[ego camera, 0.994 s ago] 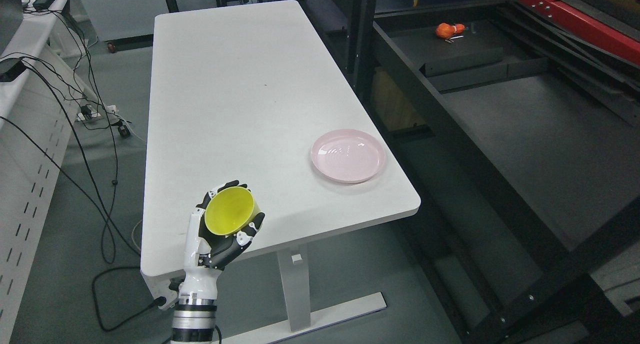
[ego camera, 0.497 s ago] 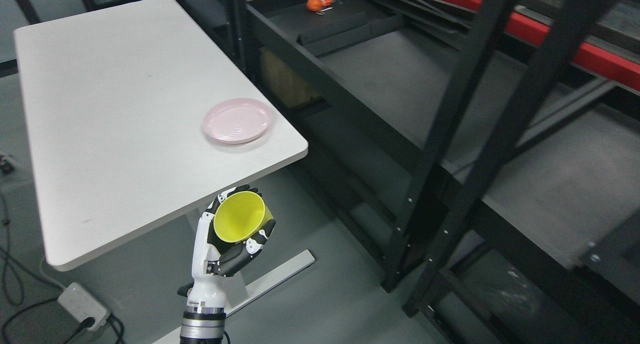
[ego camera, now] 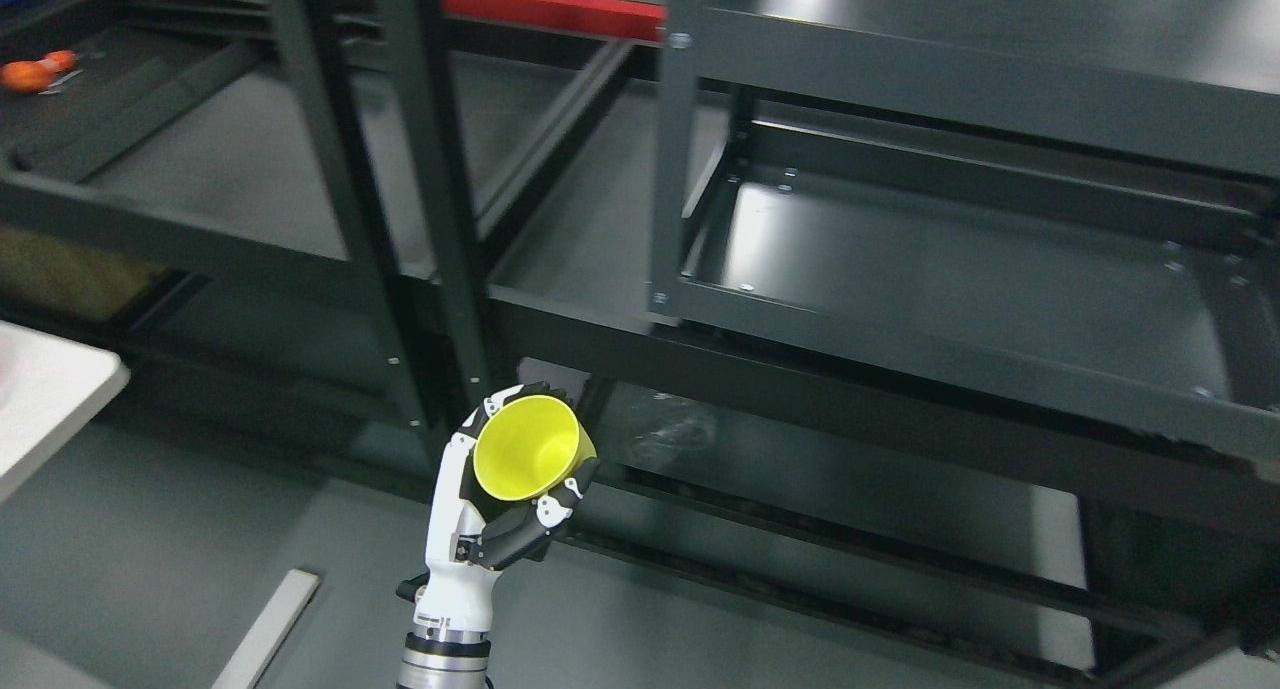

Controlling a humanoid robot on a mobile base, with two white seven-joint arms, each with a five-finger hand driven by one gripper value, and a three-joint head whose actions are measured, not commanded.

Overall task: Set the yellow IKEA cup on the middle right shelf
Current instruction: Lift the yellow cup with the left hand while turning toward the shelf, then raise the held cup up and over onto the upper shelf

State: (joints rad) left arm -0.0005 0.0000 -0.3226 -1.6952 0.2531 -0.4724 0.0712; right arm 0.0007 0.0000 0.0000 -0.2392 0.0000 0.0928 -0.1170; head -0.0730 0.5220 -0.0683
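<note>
Yellow cup (ego camera: 527,447), white-and-black left hand (ego camera: 492,514), dark grey shelves (ego camera: 960,269), red beam (ego camera: 560,9), orange object (ego camera: 30,73)

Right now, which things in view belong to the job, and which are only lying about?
Belong to the job:
- yellow cup, held in the left hand
- right-hand shelf of the black rack

Lying about:
- orange object on the left shelf
- white table corner

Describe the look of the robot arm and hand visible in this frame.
Only the left hand shows. Its palm shell is glossy white, the fingers black with small white joint covers. Below, the white wrist meets a forearm section ringed with silver and black bands. No cables or markings are legible.
</note>
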